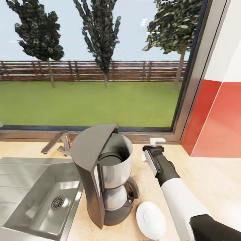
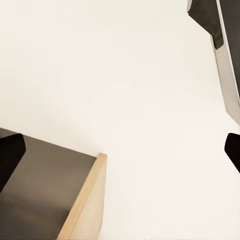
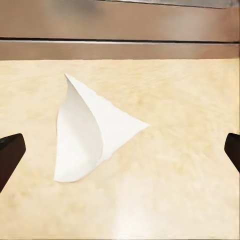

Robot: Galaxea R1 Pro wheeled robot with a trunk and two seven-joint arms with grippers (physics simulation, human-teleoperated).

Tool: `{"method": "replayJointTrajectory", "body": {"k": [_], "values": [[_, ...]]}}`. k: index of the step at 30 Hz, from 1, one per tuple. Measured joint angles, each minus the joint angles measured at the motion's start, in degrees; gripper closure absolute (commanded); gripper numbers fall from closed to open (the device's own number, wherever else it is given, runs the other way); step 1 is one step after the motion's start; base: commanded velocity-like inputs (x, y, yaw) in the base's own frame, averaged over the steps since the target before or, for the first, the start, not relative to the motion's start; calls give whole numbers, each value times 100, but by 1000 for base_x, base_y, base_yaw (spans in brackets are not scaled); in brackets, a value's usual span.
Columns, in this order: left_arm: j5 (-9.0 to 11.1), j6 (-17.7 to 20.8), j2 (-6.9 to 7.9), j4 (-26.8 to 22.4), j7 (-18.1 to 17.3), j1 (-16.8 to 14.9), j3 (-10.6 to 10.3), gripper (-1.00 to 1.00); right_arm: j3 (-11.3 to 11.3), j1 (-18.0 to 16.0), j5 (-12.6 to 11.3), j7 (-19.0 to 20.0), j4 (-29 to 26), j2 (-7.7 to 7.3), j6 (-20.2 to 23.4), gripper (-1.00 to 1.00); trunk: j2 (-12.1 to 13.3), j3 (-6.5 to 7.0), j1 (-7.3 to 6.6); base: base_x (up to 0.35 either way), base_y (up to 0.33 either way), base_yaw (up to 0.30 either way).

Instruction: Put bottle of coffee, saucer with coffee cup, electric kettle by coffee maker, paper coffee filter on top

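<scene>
The coffee maker (image 1: 106, 177) stands on the kitchen countertop (image 1: 207, 177) beside the sink, its lid tipped open and the carafe in place. A white saucer (image 1: 151, 219) lies just right of its base. Behind them, near the window sill, a white cone-shaped paper coffee filter (image 3: 87, 131) lies on its side on the wood-grain top; in the head view the filter (image 1: 157, 140) peeks out past my right arm. My right gripper (image 3: 120, 154) hovers open over it, fingertips (image 3: 10, 156) wide to either side and not touching it. My left gripper (image 2: 120, 152) is open and holds nothing.
A steel sink (image 1: 20, 197) with a faucet (image 1: 57, 142) fills the counter left of the coffee maker. A large window and its sill (image 1: 100, 135) run along the back. A red wall panel (image 1: 217, 120) closes the right side. The left wrist view shows a wood-edged dark panel (image 2: 45, 195).
</scene>
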Motion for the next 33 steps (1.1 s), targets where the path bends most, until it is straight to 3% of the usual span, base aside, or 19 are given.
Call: {"method": "replayJointTrajectory", "body": {"k": [9,21,33], "values": [[0,0,-2,4,0,3,0,-100,-55,-1,2,0,7,-24,-3,-100,-1,-26,0,0,0,-48],[0,-8,-9,2,0,32,0,-100,-39,1,11,-1,20,-29,-3,-100,0,-103,0,0,0,-163],[0,-8,-11,-1,0,34,0,-100,-29,0,13,-1,29,-22,-4,-100,-1,-209,0,0,0,26]]}}
